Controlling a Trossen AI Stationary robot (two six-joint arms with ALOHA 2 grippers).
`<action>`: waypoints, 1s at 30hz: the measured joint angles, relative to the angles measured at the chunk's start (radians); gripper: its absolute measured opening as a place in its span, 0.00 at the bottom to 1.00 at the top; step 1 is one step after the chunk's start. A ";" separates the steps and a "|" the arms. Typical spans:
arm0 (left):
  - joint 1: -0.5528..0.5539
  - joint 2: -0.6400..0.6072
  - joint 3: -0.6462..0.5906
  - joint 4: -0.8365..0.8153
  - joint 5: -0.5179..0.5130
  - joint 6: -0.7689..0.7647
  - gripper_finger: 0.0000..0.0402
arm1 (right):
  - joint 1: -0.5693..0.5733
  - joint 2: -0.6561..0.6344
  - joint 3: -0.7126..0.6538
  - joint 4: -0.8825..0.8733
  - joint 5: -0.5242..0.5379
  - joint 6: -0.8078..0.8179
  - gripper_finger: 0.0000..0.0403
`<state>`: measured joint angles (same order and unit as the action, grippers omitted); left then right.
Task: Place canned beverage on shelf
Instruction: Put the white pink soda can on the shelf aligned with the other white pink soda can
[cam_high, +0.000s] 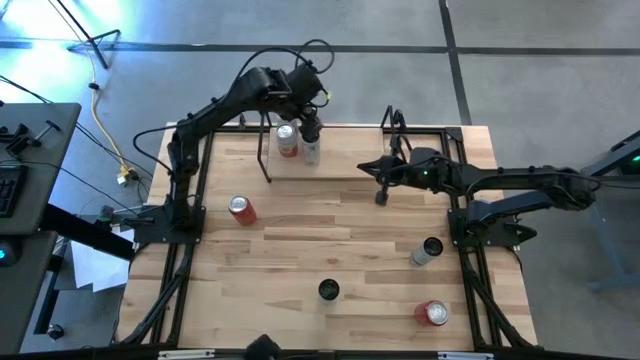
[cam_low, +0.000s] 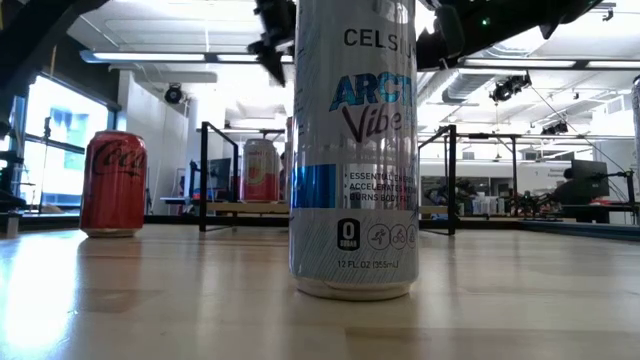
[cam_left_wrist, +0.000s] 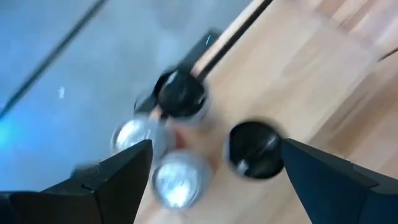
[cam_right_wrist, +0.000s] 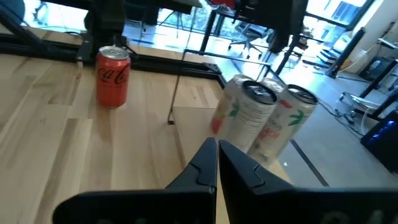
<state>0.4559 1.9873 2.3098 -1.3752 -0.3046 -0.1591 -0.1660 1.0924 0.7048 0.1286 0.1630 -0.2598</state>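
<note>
The shelf (cam_high: 335, 165), a low light-wood plank with black rod uprights (cam_high: 266, 150), stands at the table's far side; it also shows in the low view (cam_low: 240, 208). Beverage cans stand upright on its left part: two with silver tops and two with black tops. The right wrist view shows them as white printed cans (cam_right_wrist: 252, 118). My left gripper (cam_high: 311, 128) hangs open over these cans, its fingers (cam_left_wrist: 124, 171) wide apart above the can tops (cam_left_wrist: 177, 177) and touching none. My right gripper (cam_high: 381, 196) is shut and empty, well above the shelf's right part (cam_right_wrist: 217, 155).
A Coca-Cola can (cam_high: 241, 209) stands on the table's left. A tall Celsius can (cam_high: 329, 290) stands near the front, filling the low view (cam_low: 352, 150). A grey can (cam_high: 427, 250) and a red can (cam_high: 432, 313) are at the right. Black frame rails (cam_high: 190, 210) run along the table's sides.
</note>
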 joint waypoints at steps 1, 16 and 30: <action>-0.011 -0.014 -0.019 0.048 0.004 0.021 0.86 | 0.008 0.010 0.000 0.003 0.000 0.005 0.00; -0.023 -0.549 -0.996 0.857 0.231 0.125 0.86 | 0.020 0.320 0.003 0.404 0.147 0.078 0.00; 0.010 -0.887 -1.434 1.204 0.261 0.125 0.86 | -0.063 0.546 0.179 0.421 0.016 0.122 0.00</action>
<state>0.4659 1.1004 0.8761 -0.1715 -0.0436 -0.0340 -0.2295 1.6383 0.8835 0.5501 0.1787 -0.1377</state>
